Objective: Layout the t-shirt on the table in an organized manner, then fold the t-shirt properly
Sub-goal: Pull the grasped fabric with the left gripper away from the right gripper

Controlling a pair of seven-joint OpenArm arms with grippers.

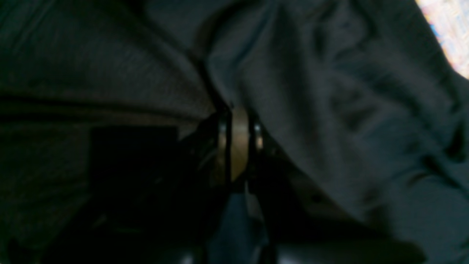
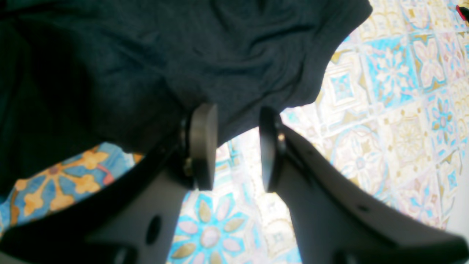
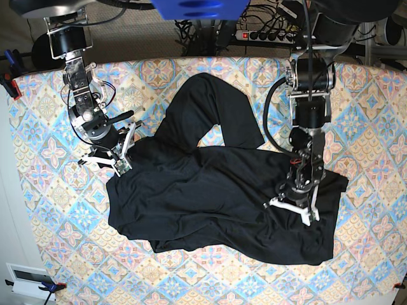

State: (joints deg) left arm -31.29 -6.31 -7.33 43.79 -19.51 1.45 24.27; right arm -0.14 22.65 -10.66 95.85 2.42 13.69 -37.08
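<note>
The black t-shirt lies crumpled across the middle of the table, one sleeve stretched toward the far edge. My left gripper presses down on the shirt's right part. In the left wrist view its jaws are closed, with a crease of fabric running up from the tips. My right gripper sits at the shirt's left edge. Seen from the right wrist, it is open, and the dark hem reaches its fingertips over the patterned cloth.
A power strip and cables lie beyond the table's far edge. A white box stands off the near left corner. Patterned cloth shows along the left side, the front edge and the far right corner.
</note>
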